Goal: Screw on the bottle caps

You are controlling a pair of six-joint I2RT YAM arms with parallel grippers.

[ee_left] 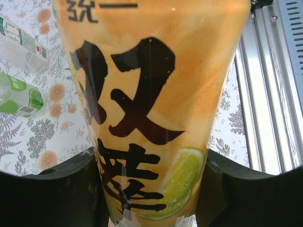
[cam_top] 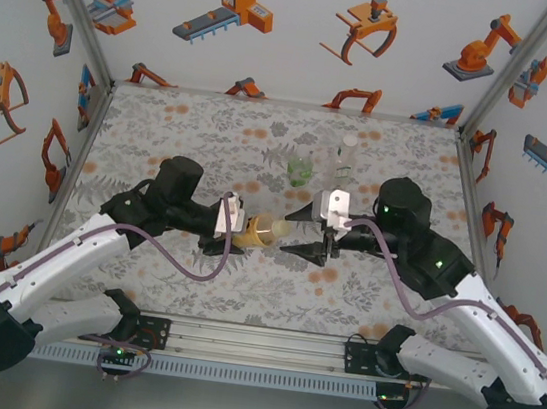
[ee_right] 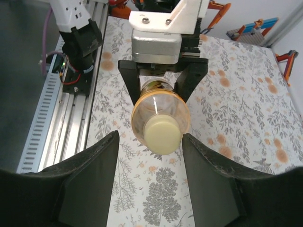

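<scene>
Two grippers meet at the middle of the overhead view, where the left gripper (cam_top: 238,226) is clamped on the amber bottle (cam_top: 268,230), held lying sideways above the table (cam_top: 213,126) with its neck pointing to the right of the frame. The pale yellow cap (ee_right: 162,135) sits on the bottle's mouth, between the fingers (ee_right: 90,179) of the right gripper (cam_top: 299,234), which stand apart, clear of it. Upper centre, the squat green bottle (cam_top: 300,173) and the slim colourless bottle (cam_top: 345,157) stand upright near each other.
</scene>
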